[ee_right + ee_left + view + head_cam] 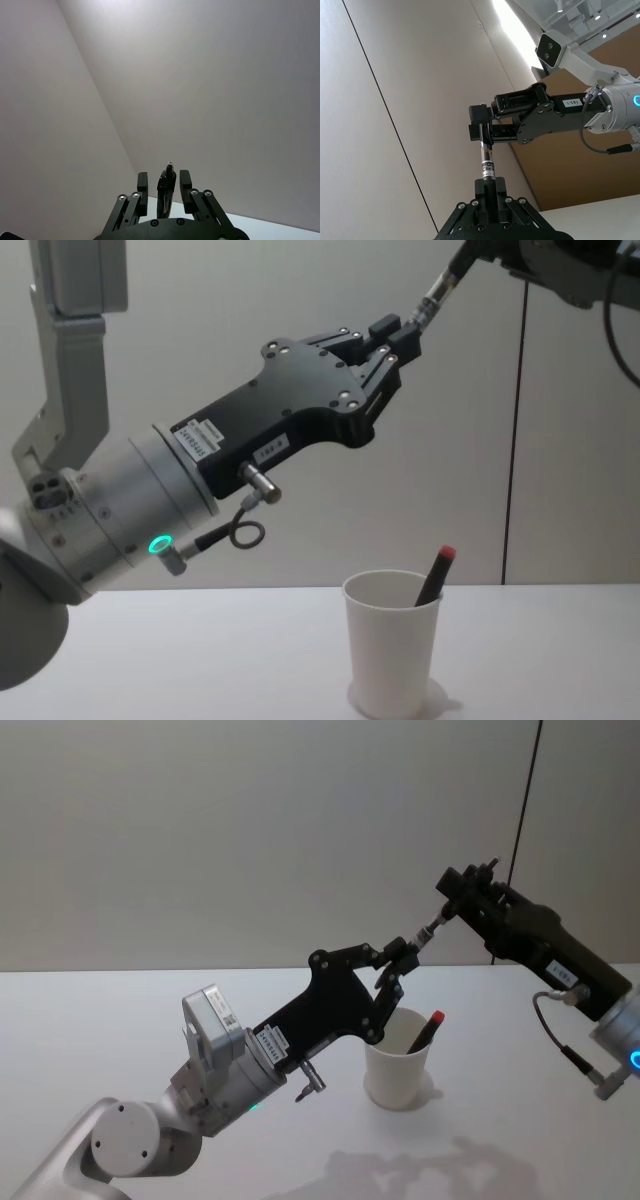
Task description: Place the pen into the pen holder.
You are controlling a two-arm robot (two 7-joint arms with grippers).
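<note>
A slim black and silver pen (425, 933) hangs in the air above the table, spanning both grippers. My left gripper (398, 960) is shut on its lower end, up over the pen holder (398, 1070), a white paper cup. My right gripper (447, 910) is at the pen's upper end. In the right wrist view the pen (167, 182) stands between the fingers (142, 182) with small gaps on both sides, so this gripper is open. A second, red-tipped pen (427, 1028) leans inside the cup. In the chest view the cup (392, 640) stands below the left gripper (400, 335).
The white table (100, 1020) runs up to a plain light wall. A thin dark vertical seam (525, 810) marks the wall behind the right arm.
</note>
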